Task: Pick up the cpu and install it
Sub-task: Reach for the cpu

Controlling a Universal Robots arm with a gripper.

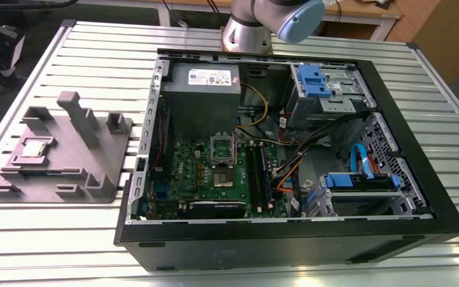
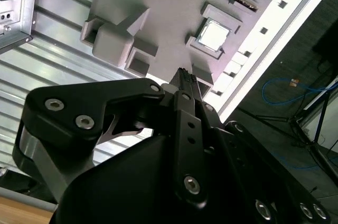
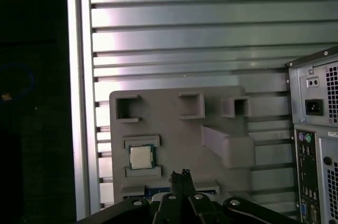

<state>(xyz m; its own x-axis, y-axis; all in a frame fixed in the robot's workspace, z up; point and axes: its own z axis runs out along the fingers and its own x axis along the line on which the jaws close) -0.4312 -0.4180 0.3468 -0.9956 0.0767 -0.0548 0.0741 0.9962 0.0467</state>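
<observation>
Flat cpu (image 3: 141,157), metal top up

- Slatted metal table (image 1: 62,233) — silver ribs run across it in the exterior view.
- A grey moulded fixture plate (image 1: 70,164) lies flat on the slats at 9 o'clock, near the table's edge.
- An open black computer case (image 1: 293,251) lies on its side from the centre toward 3 o'clock — just beside the plate, not touching.

**Open tower computer case (image 1: 293,245) and grey moulded fixture plate (image 1: 106,158) on a slatted metal table (image 1: 46,239).**
A green motherboard (image 1: 205,173), power supply (image 1: 201,101) and blue-tabbed drive bays (image 1: 321,89) are seen inside the case; the plate is set beside it, apart.
</observation>
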